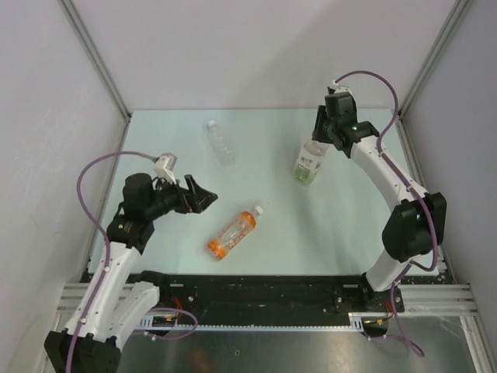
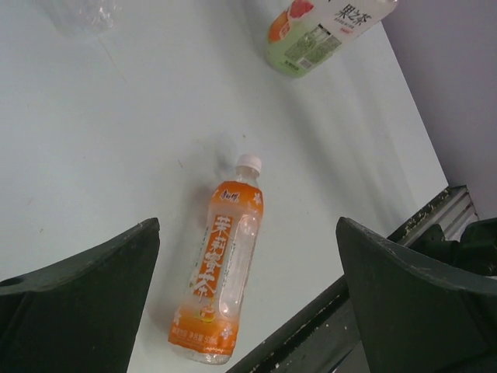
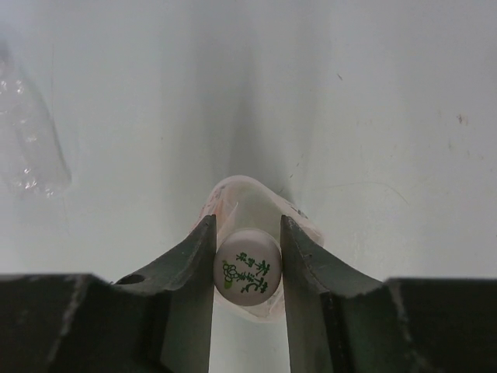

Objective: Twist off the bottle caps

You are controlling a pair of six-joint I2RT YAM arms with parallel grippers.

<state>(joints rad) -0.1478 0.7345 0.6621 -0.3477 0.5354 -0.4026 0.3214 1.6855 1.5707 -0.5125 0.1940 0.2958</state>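
The yellow-green bottle with a white label stands upright at the back right. My right gripper is shut on its white cap, seen from straight above with a finger on each side. The orange bottle lies on its side mid-table, white cap on, pointing back right; it also shows in the left wrist view. My left gripper hangs open and empty just left of it. The clear bottle lies at the back centre, its cap toward the far edge.
Grey enclosure walls and metal corner posts ring the pale green table. A black rail runs along the near edge. The yellow-green bottle's base shows at the top of the left wrist view.
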